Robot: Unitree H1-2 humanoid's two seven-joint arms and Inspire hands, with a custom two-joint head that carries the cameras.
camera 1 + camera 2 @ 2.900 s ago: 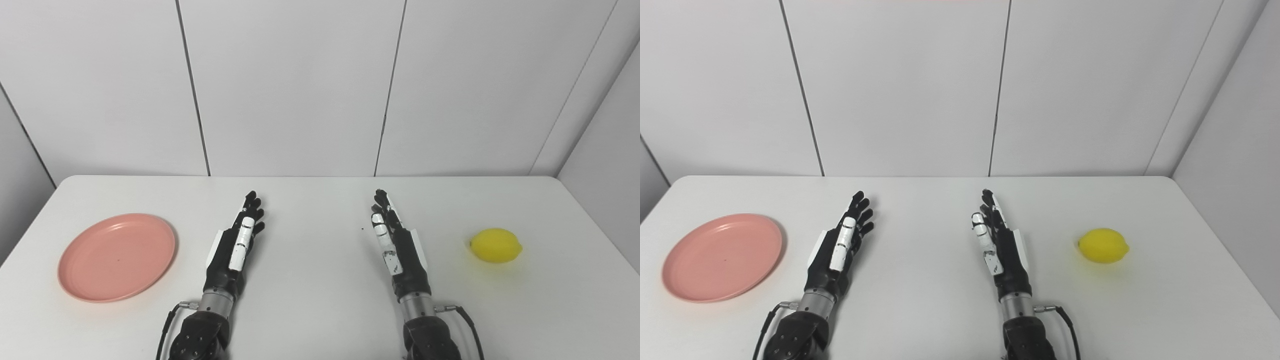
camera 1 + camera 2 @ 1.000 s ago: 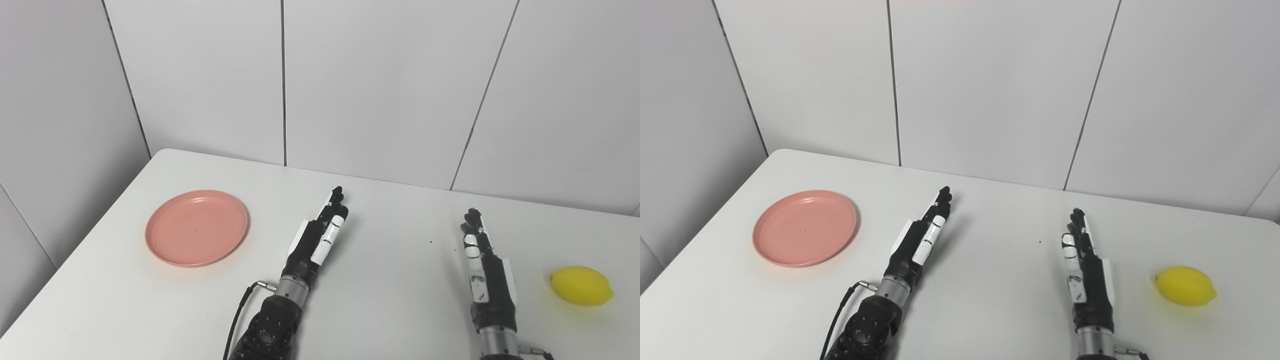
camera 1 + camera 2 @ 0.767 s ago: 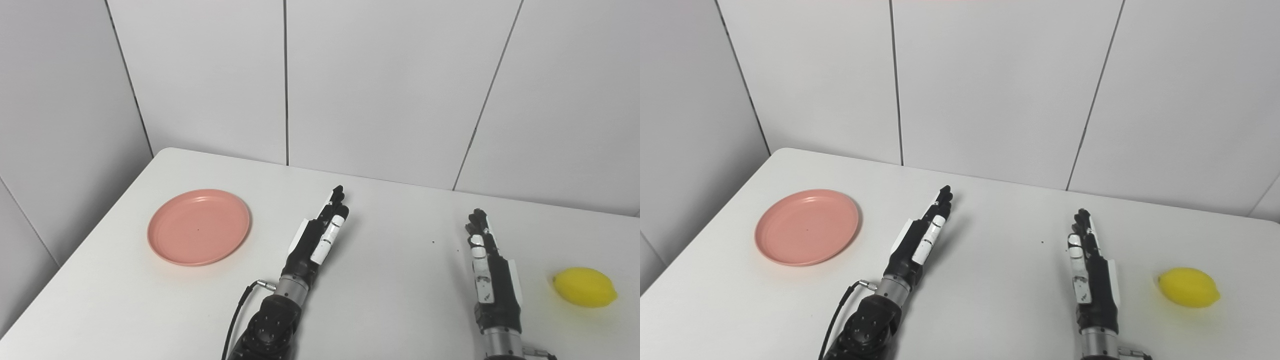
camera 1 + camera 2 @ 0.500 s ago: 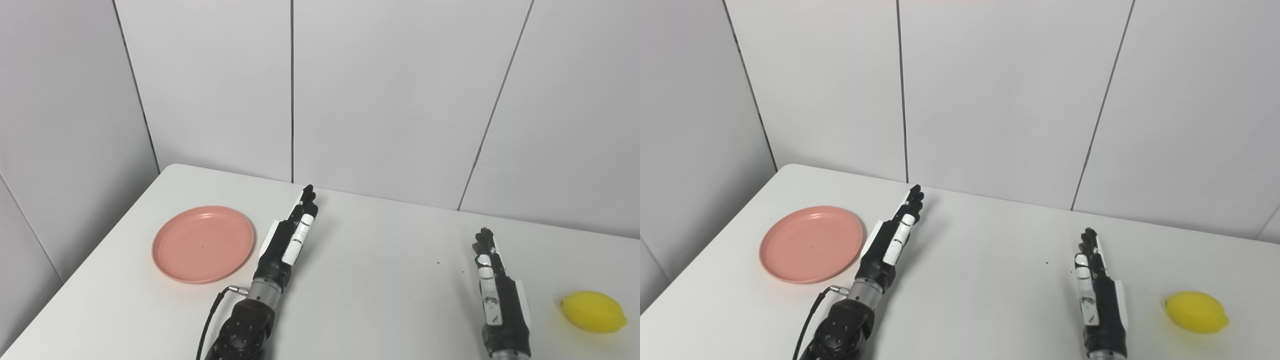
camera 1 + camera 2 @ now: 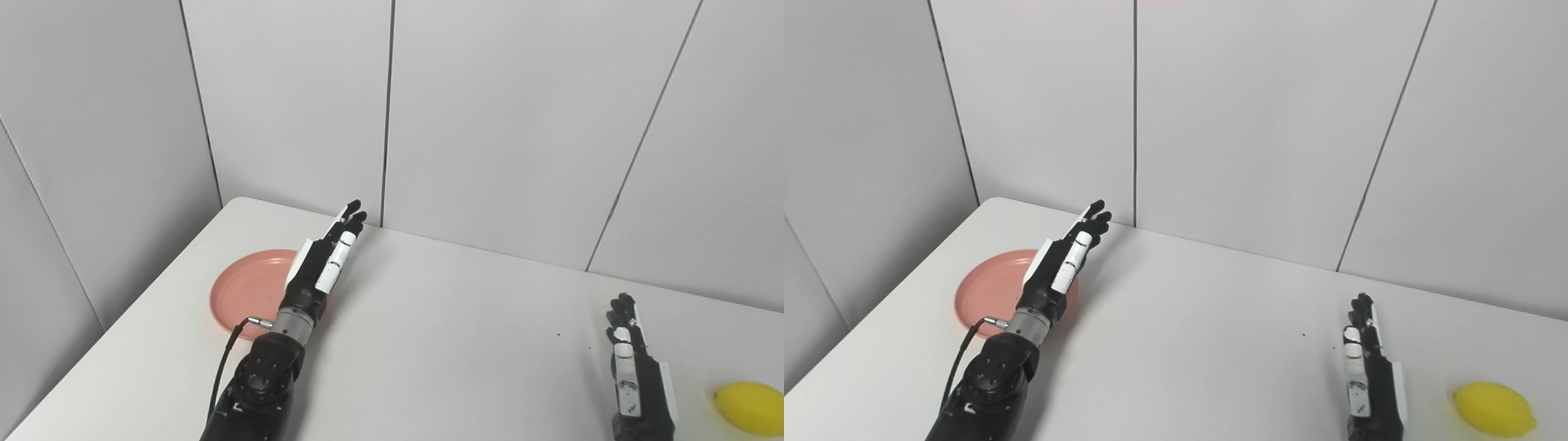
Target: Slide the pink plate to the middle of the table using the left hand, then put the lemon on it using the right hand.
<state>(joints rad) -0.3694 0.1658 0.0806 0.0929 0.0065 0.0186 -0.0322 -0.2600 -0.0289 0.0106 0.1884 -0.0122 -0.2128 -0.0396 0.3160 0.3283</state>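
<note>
The pink plate (image 5: 245, 294) lies on the white table (image 5: 441, 331) near its far left corner. My left hand (image 5: 321, 263) is raised over the plate's right edge, fingers straight and apart, holding nothing; it hides part of the plate. A yellow lemon (image 5: 750, 407) rests on the table at the far right, cut by the picture's edge in the left eye view and whole in the right eye view (image 5: 1494, 409). My right hand (image 5: 634, 370) is open and turned on its side, palm facing left, a short way left of the lemon and apart from it.
Grey wall panels (image 5: 490, 122) stand right behind the table's far edge and along its left side. A thin cable (image 5: 229, 355) runs from the left wrist down the forearm.
The camera has turned left and tilted, shifting the whole picture. My left hand has lifted and moved left and forward, from beside the plate to over its right edge. The right hand has stayed put.
</note>
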